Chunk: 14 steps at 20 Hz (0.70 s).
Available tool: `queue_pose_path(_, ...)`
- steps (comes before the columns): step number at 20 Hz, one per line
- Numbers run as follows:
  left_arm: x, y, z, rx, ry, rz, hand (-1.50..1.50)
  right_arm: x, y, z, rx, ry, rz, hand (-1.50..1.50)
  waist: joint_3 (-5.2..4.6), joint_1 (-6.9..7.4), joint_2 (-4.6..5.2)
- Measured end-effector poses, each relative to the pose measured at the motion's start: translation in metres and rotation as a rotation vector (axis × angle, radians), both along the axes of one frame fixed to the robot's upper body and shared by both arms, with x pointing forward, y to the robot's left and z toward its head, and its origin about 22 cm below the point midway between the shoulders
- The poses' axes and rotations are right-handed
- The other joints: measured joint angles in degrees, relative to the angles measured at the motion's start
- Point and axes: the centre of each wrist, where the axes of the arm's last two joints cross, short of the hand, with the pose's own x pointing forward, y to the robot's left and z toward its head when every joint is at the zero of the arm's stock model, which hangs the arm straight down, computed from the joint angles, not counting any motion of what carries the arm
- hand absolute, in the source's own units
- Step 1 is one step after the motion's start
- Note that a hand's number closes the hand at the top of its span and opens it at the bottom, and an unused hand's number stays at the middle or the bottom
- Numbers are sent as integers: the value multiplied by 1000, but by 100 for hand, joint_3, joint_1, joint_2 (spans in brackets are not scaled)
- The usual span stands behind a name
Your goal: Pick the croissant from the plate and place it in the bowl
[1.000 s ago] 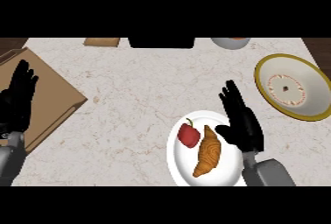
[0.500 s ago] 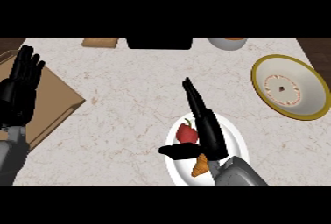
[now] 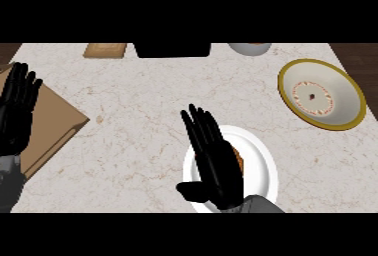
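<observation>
The right hand (image 3: 214, 165) lies flat over the white plate (image 3: 258, 160), fingers straight and holding nothing, covering nearly all of the croissant (image 3: 237, 156), whose brown edge shows just right of the fingers. The left hand (image 3: 18, 112) rests open at the left edge, fingers up, over a wooden board (image 3: 52, 127). Farther off, up and to the right of the right hand, sits the gold-rimmed bowl (image 3: 322, 94); no writing is legible.

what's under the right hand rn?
The right hand, fingers straight, lies over the white plate. A sliver of croissant shows at its edge; the rest of the plate's contents is covered.
</observation>
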Motion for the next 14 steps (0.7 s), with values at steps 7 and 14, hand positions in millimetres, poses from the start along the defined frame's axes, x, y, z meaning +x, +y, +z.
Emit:
queue_pose_path(7,-2,5,2,6,-11,5,0,-16,12,40,-306,202,-88,-150,1,-31,12)
queue_pose_path(14,-3,3,0,-3,-24,-11,0,-29,16,75,-457,361,-28,-150,14,63,71)
